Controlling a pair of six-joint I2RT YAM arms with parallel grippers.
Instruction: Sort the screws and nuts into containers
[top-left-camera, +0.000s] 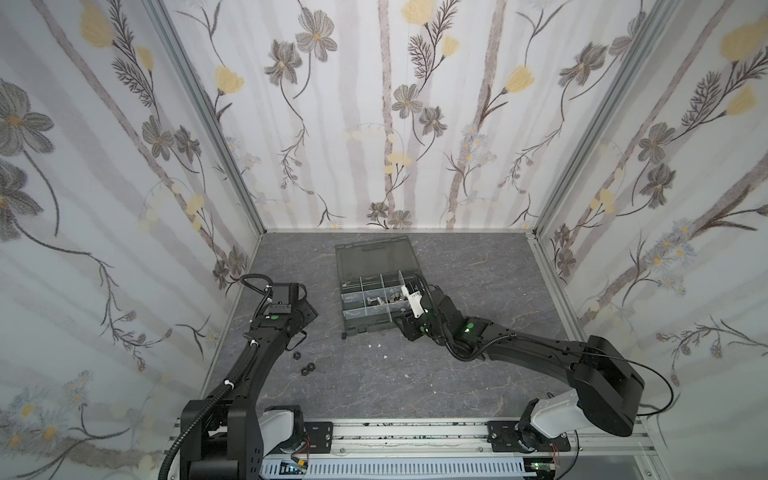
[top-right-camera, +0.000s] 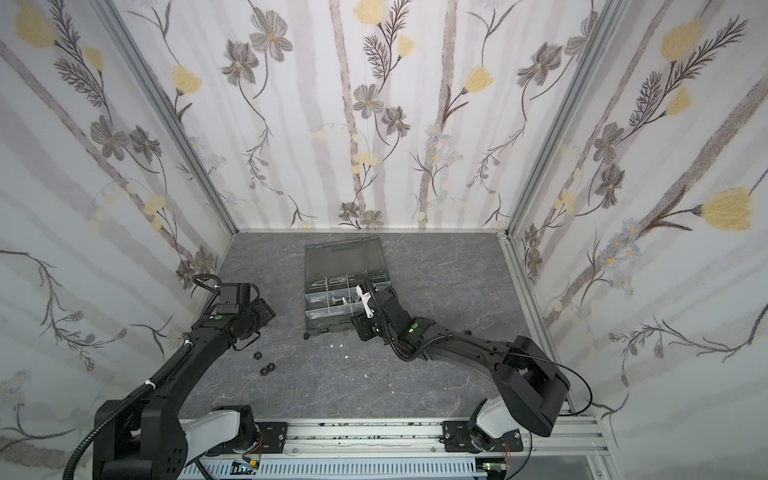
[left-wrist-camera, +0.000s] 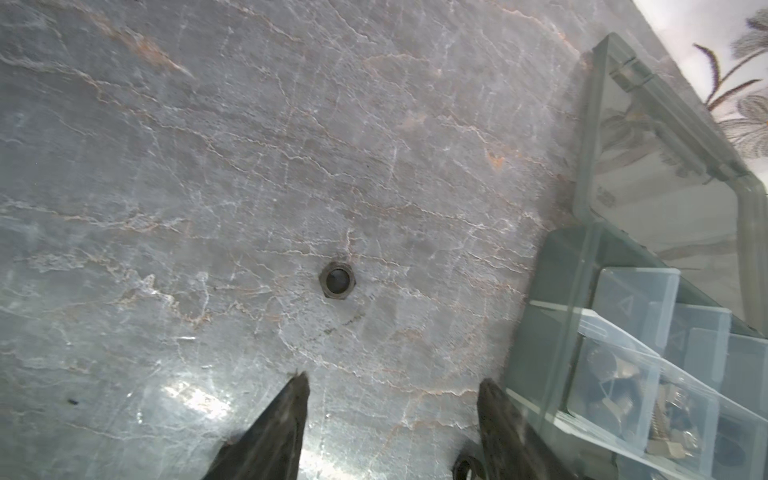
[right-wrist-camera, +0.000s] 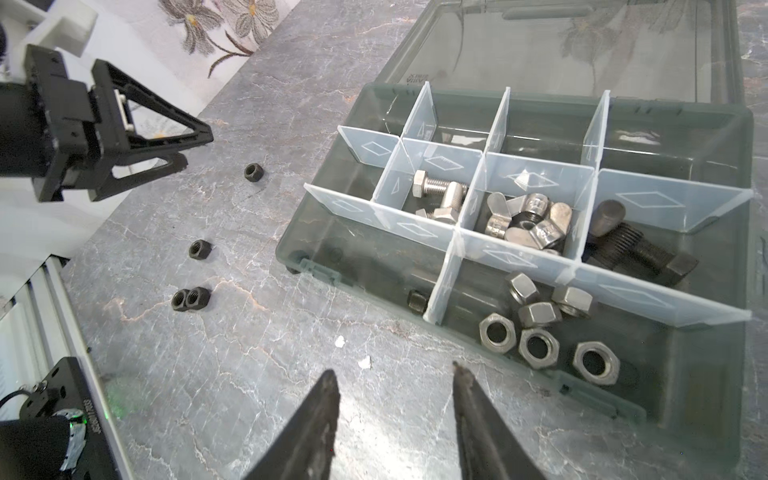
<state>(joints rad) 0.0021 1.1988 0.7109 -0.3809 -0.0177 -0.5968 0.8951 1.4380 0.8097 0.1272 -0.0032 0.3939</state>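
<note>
Four black hex nuts (right-wrist-camera: 200, 249) lie loose on the grey marbled table (right-wrist-camera: 232, 386), out past the left front corner of the organizer box (right-wrist-camera: 316, 232). Two of them touch as a pair (right-wrist-camera: 190, 299); the other two lie singly. Both top views show some of them (top-left-camera: 296, 354) (top-right-camera: 257, 355), well apart from the box.

Box lid (right-wrist-camera: 582, 50) lies open, back behind the cells.
- Middle row: silver hex bolts (right-wrist-camera: 436, 199), then wing nuts (right-wrist-camera: 528, 222), then black bolts (right-wrist-camera: 636, 249).
- Front row: silver hex nuts (right-wrist-camera: 540, 345) in one cell. One dark nut (right-wrist-camera: 417, 301) sits in the next cell, against the divider (right-wrist-camera: 440, 286).

Right gripper (right-wrist-camera: 392, 370): jaws partly apart with nothing between them, over the table just outside the box's front wall, near the silver nut cell. White flecks (right-wrist-camera: 340, 341) lie ahead of its tips.

Left gripper (left-wrist-camera: 392, 379): jaws well apart and empty, low over the table left of the box. One black nut (left-wrist-camera: 336, 280) lies ahead of its fingertips, clear of them. Another (left-wrist-camera: 467, 467) sits close by one finger; cannot tell whether they touch.
</note>
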